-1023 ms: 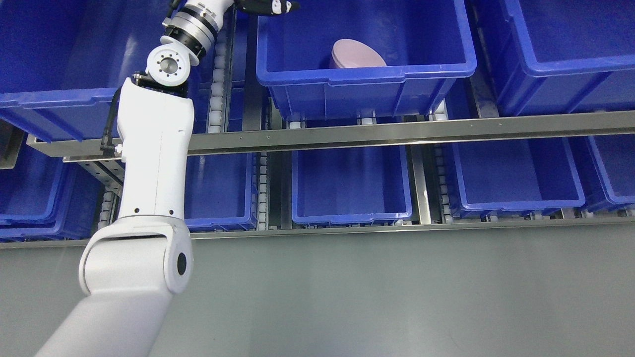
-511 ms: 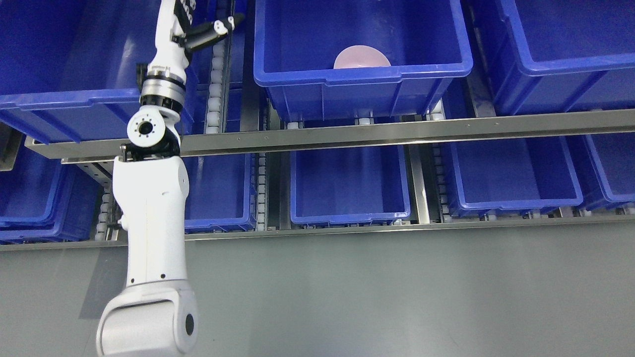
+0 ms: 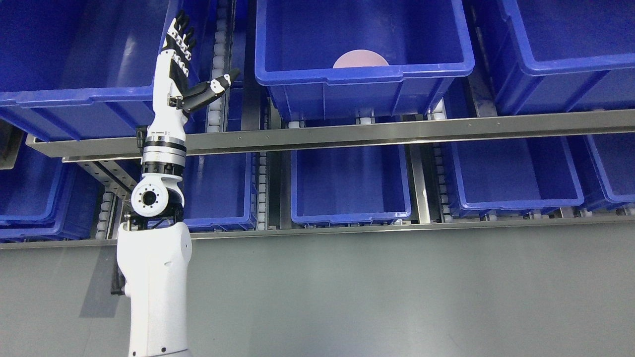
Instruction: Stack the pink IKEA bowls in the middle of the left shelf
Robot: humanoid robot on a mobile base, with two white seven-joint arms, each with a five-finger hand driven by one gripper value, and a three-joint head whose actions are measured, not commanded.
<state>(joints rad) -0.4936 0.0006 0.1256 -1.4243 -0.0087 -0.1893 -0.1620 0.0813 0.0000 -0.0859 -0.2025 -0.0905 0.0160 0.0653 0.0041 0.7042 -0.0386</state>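
A pink bowl (image 3: 360,59) lies in the blue bin (image 3: 364,77) on the upper shelf, only its top edge showing above the bin's front rim. My left hand (image 3: 191,64) is raised in front of the shelf, well left of that bin, fingers straight up and thumb spread to the right, holding nothing. The white left arm (image 3: 156,267) rises from the bottom edge. My right arm is out of view.
Blue bins fill both shelf levels: a large one at upper left (image 3: 74,64), one at upper right (image 3: 560,49), and several on the lower shelf (image 3: 349,186). A steel shelf rail (image 3: 397,133) runs across. Grey floor (image 3: 397,297) lies below.
My left arm has pulled back and down from the bowl's bin to the left; the hand now stands open in front of the shelf. The bowl settled lower in the bin.
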